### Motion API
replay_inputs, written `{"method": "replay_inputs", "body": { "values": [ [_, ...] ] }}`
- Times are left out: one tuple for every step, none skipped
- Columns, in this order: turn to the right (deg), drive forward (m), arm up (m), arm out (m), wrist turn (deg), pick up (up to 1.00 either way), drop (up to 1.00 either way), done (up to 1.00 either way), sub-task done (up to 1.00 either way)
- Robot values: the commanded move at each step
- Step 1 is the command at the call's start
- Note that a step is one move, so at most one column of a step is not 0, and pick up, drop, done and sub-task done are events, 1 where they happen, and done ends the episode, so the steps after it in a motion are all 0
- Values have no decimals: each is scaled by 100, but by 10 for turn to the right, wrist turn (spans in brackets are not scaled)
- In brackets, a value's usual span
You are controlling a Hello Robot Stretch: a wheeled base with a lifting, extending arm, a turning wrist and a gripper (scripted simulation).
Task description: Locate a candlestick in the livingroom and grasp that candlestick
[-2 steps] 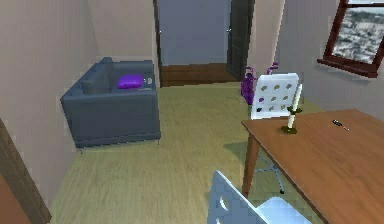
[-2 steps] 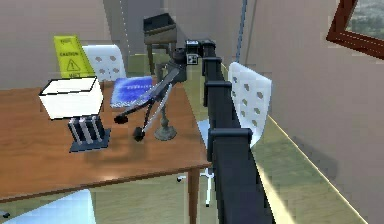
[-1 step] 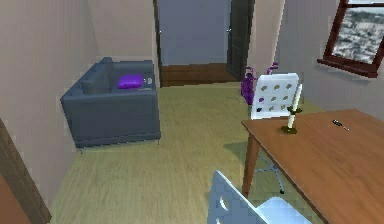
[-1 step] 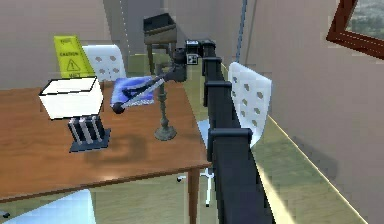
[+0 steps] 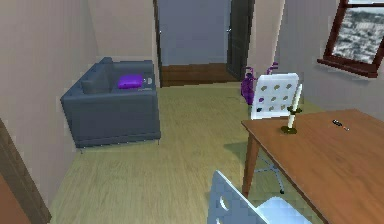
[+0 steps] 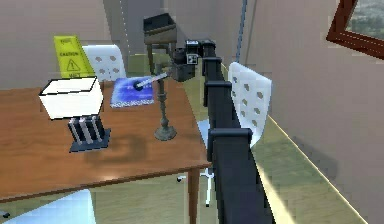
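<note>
A candlestick, a white candle in a small dark holder, stands on the wooden table near its left edge in the forward view. In the arm side view the dark arm rises from the bottom edge over the table's right side. At its far end is the gripper, close to a tall dark stand with a round foot and a blocky top. A blue flat thing lies on the table behind it. I cannot tell whether the gripper holds anything.
A grey-blue sofa with a purple cushion sits left of a doorway. White perforated chairs stand around the table. On the wooden table is a white box on a dark rack, and behind the table is a yellow sign.
</note>
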Motion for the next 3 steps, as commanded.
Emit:
{"method": "replay_inputs", "body": {
  "values": [
    [0, 0, 0, 0, 120, 0, 0, 0, 0],
    [0, 0, 0, 0, 0, 100, 0, 0, 0],
    [0, 0, 4, 0, 0, 0, 0, 0, 0]
  ]
}}
